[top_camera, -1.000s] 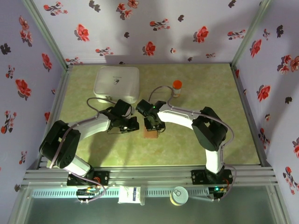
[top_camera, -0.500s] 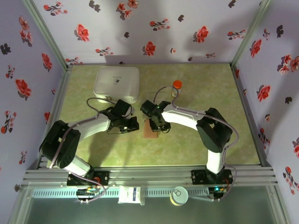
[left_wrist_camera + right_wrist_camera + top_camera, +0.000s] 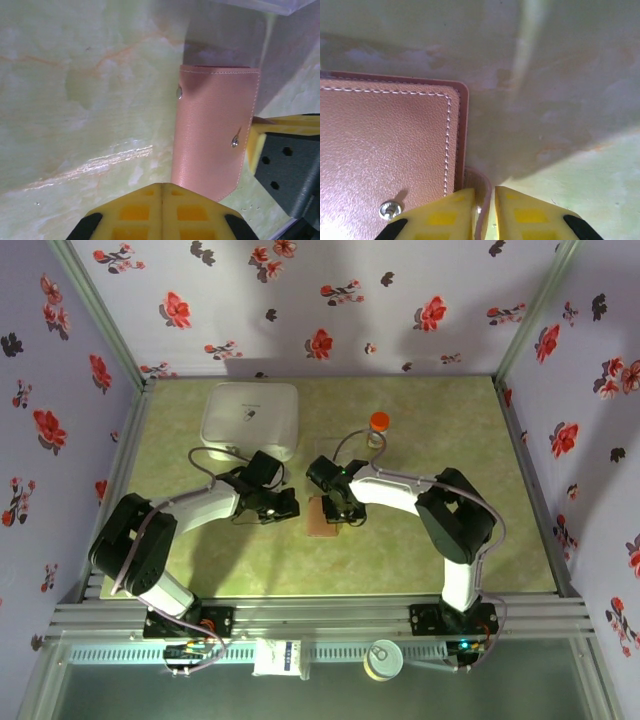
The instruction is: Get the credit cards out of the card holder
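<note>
Right gripper (image 3: 483, 210): its 2 yellow fingers (image 3: 445, 215) are almost together, closing on a thin leather edge of the card holder (image 3: 385, 150) that runs up between them. The card holder is a tan-pink stitched wallet, folded closed and lying flat on the pale green marbled table (image 3: 420, 540), near the table's middle.

Left gripper (image 3: 161, 200): its yellow fingers are pressed fully together with nothing between them. Their tips sit at the opposite end of the card holder from the right gripper. Whether they press on it cannot be told. 2 small metal studs (image 3: 179, 92) show on the holder's outer face.

The 2 grippers crowd the card holder from its left and right, so those sides are blocked. The side of the card holder nearest the arm bases is bare table up to the metal rail (image 3: 320, 615). Beyond the right arm lies a wide stretch of bare table.

Beyond the card holder and to its left is a white square lidded box (image 3: 250, 420), well apart from it, close behind the left gripper. Beyond the card holder and to its right stands an upright small bottle with an orange cap (image 3: 379, 428), near the right arm's looping cable. Floral walls (image 3: 330, 300) close the table on 3 sides, far from the card holder.
</note>
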Tool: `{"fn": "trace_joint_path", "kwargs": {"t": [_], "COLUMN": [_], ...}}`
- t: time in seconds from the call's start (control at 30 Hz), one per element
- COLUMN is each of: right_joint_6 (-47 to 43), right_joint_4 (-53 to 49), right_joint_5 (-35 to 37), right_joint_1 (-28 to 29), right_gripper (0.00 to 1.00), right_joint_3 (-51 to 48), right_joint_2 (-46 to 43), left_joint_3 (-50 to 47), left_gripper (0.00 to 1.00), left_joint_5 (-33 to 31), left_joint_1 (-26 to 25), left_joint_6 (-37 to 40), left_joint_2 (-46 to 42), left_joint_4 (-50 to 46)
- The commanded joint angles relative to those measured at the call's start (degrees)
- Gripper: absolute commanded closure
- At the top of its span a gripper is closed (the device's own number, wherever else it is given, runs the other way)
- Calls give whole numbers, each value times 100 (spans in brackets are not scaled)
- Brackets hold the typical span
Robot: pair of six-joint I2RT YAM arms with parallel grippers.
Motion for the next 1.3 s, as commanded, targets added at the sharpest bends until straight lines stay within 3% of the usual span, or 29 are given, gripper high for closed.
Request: {"fn": "trace_joint_path", "kwargs": {"t": [0.0,0.17,0.4,0.8,1.27], "right_joint_6": [-19,-22,-206,-434,-881], "right_joint_4": [230,265,-208,-1173,-1698], "right_joint_5": [-204,-196,127,505,334], "right_joint_1": [-67,-73,-144,-132,407], "right_gripper": [83,90,92,92,92], "right_joint_3": [-100,-125,-62,486,1512], "right_joint_2": [135,59,-330,-873,-405], "left_joint_3": [174,209,165,145,91], "left_gripper": [100,100,100,89,88], "left_joint_5": [34,10,-219,-530,-524], "left_joint_1": [-21,-22,28,116,154], "left_joint_6": [-16,15,122,218,242], "left_joint_2": [86,77,-189,-691,-788], "left_joint_4": [-165,-203,-391,-666,-650]}}
